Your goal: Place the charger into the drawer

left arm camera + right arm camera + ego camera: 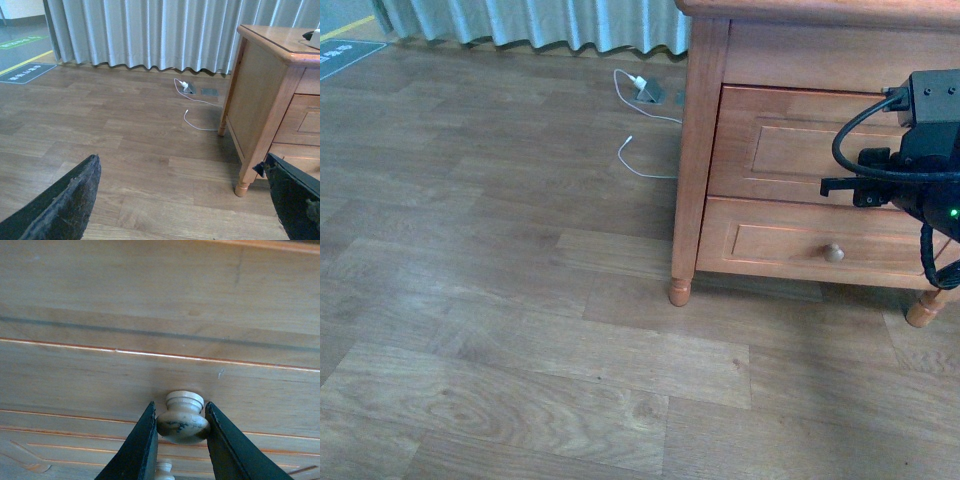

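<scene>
The drawer (790, 145) is the taller upper one of a honey-brown cabinet, and its front looks flush with the frame. My right gripper (181, 426) is shut on its round pale knob (183, 421), one black finger on each side. In the front view my right arm (917, 150) covers that knob. A white block with a black cable (313, 39) shows at the edge of the cabinet top; it may be the charger, mostly cut off. My left gripper (182, 200) is open and empty, hanging over the floor to the left of the cabinet.
The shallower lower drawer (770, 245) has a like knob (833, 253). A different white charger with a thin white cable (638, 85) lies on the floor by a floor socket near the curtain (150, 30). The cabinet's front leg (680, 290) stands on wood flooring.
</scene>
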You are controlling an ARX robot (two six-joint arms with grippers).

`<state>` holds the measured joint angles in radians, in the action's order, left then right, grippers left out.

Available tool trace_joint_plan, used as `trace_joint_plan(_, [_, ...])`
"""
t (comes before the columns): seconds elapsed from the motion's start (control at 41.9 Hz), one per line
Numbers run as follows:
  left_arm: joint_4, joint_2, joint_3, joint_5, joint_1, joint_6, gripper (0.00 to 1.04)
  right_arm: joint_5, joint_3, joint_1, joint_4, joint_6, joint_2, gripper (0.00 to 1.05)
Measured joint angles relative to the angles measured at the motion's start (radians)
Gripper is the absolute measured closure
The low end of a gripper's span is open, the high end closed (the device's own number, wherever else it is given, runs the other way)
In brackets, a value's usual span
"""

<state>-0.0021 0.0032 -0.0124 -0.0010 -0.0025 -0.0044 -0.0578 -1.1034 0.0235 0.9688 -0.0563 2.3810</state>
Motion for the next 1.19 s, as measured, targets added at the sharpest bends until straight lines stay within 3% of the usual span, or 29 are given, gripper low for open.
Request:
trace_joint_plan(0.31, [0.000, 0.000, 0.000, 0.000, 0.000, 0.000, 0.06, 0.024, 0.123, -0.003, 0.093, 0.011, -0.038, 0.81])
trace_joint_plan(0.907, [0.000, 0.000, 0.000, 0.000, 0.000, 0.000, 0.06, 0.076, 0.555, -0.010, 0.428, 0.084, -0.119, 0.81])
trace_joint_plan(1.193, [0.000, 0.000, 0.000, 0.000, 0.000, 0.000, 0.06, 0.076, 0.558, -0.010, 0.430, 0.077, -0.119, 0.81])
